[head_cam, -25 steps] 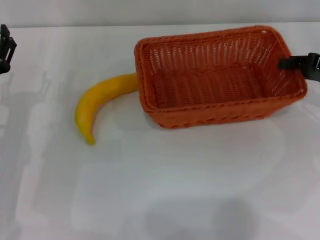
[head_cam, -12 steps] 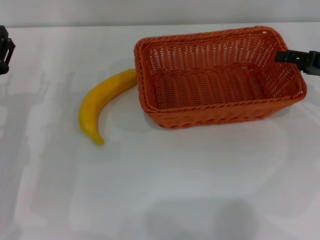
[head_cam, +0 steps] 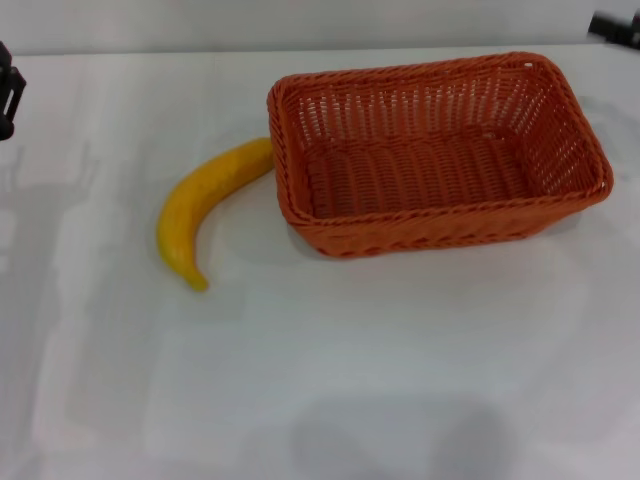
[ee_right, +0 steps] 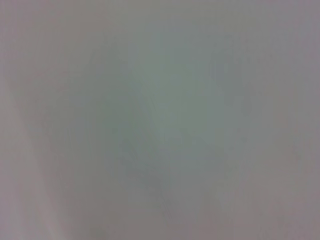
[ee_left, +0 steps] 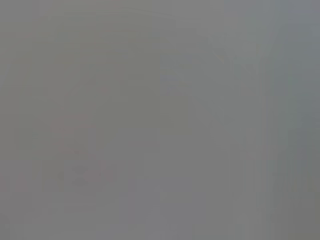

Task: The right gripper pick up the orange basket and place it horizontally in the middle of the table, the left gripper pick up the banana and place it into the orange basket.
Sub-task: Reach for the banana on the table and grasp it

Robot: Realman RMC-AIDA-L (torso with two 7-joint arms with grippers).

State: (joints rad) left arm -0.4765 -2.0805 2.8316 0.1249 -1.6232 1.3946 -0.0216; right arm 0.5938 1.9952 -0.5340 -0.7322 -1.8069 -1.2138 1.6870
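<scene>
**Basket lying crosswise, banana beside it on the table**

The orange basket [head_cam: 438, 150] sat on the white table [head_cam: 330, 380], right of centre and toward the far side. Woven wicker look, open-lattice walls, braided rim, rectangular, nothing inside. Its long axis ran left to right, slightly skewed, the left end a little nearer.

The banana [head_cam: 202, 205] lay flat just left of the basket: smooth yellow skin, one curved piece. Its far end met the basket's left wall near the rim; from there it arced left and toward the near side, ending in a blunt tip. It was shorter than the basket.

The right gripper [head_cam: 618, 27] showed only as a black sliver at the far right corner, clear of the basket; whether its jaws were open or closed could not be told. The left gripper [head_cam: 9, 88] was a black piece at the left edge, well apart from the banana; jaw state likewise unreadable. Both wrist views showed only a featureless grey blur.
</scene>
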